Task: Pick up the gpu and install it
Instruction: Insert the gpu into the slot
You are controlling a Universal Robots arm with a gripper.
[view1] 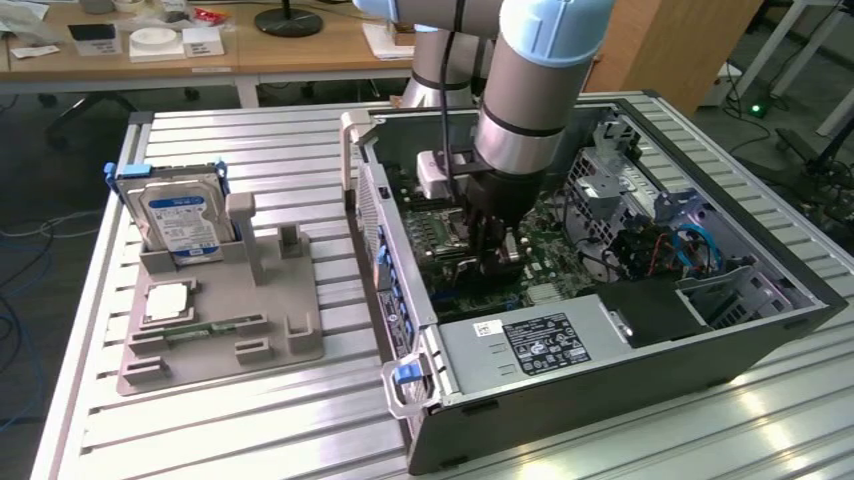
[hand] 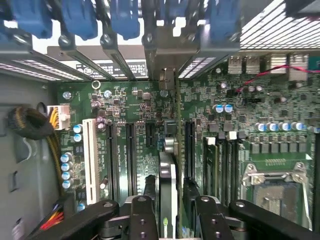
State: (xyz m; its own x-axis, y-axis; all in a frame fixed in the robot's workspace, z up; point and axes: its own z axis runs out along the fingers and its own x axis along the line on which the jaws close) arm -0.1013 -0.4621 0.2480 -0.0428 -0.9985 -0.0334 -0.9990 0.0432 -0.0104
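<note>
The gpu [hand: 167, 175] stands on edge in a motherboard [hand: 130, 105] slot inside the open computer case [view1: 587, 340]. Its bracket end points toward the rear slot covers [hand: 125, 20]. My gripper [hand: 175, 215] straddles the card from above. One finger [hand: 144, 215] is close beside the card, and the other finger [hand: 207, 215] stands a visible gap away from it, so the jaws are open around the card. In the exterior view the gripper [view1: 491, 255] reaches down into the case over the motherboard.
A grey fixture [view1: 220, 320] on the exterior view's left holds a silver hard drive with a blue label [view1: 180, 220], a chip [view1: 171, 300] and a narrow memory stick [view1: 214, 328]. The power supply [view1: 534, 345] and drive cage [view1: 727, 290] crowd the case. The CPU socket [hand: 275, 185] is nearby.
</note>
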